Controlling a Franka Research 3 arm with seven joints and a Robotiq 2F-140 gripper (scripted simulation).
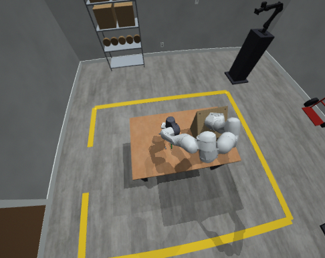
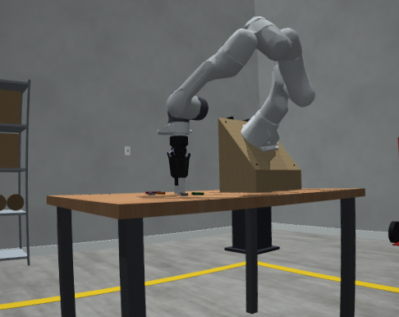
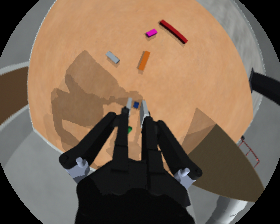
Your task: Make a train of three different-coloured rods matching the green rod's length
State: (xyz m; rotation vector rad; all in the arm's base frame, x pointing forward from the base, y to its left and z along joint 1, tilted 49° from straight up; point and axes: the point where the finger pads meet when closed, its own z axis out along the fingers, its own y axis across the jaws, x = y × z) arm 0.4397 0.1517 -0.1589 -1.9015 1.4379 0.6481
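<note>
In the wrist view my gripper [image 3: 136, 104] points straight down at the table, with its fingers a small way apart. A small blue rod [image 3: 136, 104] lies on the table at the fingertips, in the gap between them. A bit of the green rod [image 3: 130, 131] shows between the fingers, mostly hidden by them; it also shows in the top view [image 1: 171, 146]. Farther off lie a grey rod [image 3: 112, 56], an orange rod [image 3: 144, 60], a magenta rod [image 3: 151, 32] and a red rod [image 3: 172, 31]. In the exterior view the fingertips [image 2: 181, 191] reach the table top.
A slanted wooden mount [image 2: 255, 160] carrying the arm's base stands on the table behind the gripper. The table's edges [image 2: 124, 209] lie to the front and left. A shelf [image 1: 119, 33] and a black stand [image 1: 249, 55] are far off on the floor.
</note>
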